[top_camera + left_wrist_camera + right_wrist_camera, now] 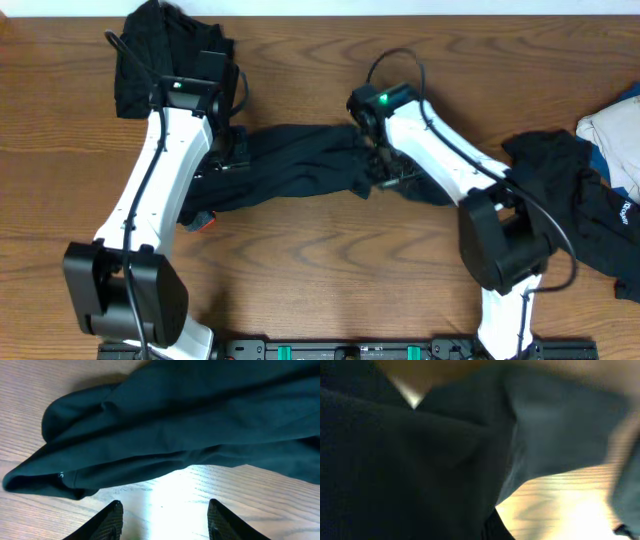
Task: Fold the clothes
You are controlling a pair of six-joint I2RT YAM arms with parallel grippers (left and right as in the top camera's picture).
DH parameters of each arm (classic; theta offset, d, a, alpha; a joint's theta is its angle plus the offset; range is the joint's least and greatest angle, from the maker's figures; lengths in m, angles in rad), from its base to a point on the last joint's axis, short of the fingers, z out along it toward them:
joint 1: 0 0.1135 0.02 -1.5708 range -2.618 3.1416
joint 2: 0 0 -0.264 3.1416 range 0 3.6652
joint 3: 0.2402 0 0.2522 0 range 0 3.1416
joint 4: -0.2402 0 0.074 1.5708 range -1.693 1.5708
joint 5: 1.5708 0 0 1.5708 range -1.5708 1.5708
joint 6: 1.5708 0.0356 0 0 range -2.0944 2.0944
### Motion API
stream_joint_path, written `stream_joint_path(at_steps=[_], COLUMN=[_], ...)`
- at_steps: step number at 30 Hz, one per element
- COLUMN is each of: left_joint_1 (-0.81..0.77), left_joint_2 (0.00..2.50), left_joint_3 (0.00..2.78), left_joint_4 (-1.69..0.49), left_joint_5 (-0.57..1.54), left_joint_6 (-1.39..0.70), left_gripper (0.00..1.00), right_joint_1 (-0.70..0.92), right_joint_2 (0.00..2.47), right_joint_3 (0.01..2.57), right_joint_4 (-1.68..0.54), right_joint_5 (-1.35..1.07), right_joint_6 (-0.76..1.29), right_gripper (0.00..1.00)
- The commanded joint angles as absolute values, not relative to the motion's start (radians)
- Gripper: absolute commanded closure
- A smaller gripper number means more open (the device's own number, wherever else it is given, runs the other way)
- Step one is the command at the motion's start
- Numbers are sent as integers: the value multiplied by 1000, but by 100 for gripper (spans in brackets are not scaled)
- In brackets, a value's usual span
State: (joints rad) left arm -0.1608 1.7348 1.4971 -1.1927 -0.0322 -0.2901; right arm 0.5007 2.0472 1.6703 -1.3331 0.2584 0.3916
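Since my right fingers [385, 172] sit closed on thin pinch of black trousers [300, 165], left fingers [111, 521] open, empty above table [330, 260]: pulling risks fabric slipping out, fold bunching.

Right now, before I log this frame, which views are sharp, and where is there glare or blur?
Overhead: sharp, evenly lit, though the black trousers read as one dark mass. Left wrist: in focus, bright glare on the table ahead of the left hand. Right wrist: blurred and dark, fabric close against the lens, washed-out table at lower right.
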Motion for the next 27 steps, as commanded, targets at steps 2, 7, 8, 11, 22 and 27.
stream_joint_path(at_steps=[2, 7, 8, 11, 22, 27], left_joint_1=[-156, -156, -156, -156, -156, -157], left_joint_2=[1770, 1786, 1786, 1786, 1786, 1786], left_joint_3=[1490, 1487, 1487, 1486, 1486, 1481], left_joint_4=[-1195, -1195, -1195, -1194, -1195, -1198], left_joint_5=[-34, -33, -33, -33, -33, 91], left_joint_6=[-285, -285, -285, -285, -285, -233], left_gripper=[45, 45, 45, 45, 45, 45], right_joint_1=[463, 377, 358, 297, 268, 290], right_joint_2=[1939, 1914, 1915, 1916, 1915, 1915], right_joint_3=[1729, 1732, 1731, 1731, 1731, 1732], right_joint_4=[-1327, -1348, -1348, -1316, -1326, -1279], right_joint_5=[429, 487, 496, 496, 303, 233], right_joint_6=[449, 450, 453, 459, 340, 308], right_gripper=[99, 99, 99, 99, 19, 5])
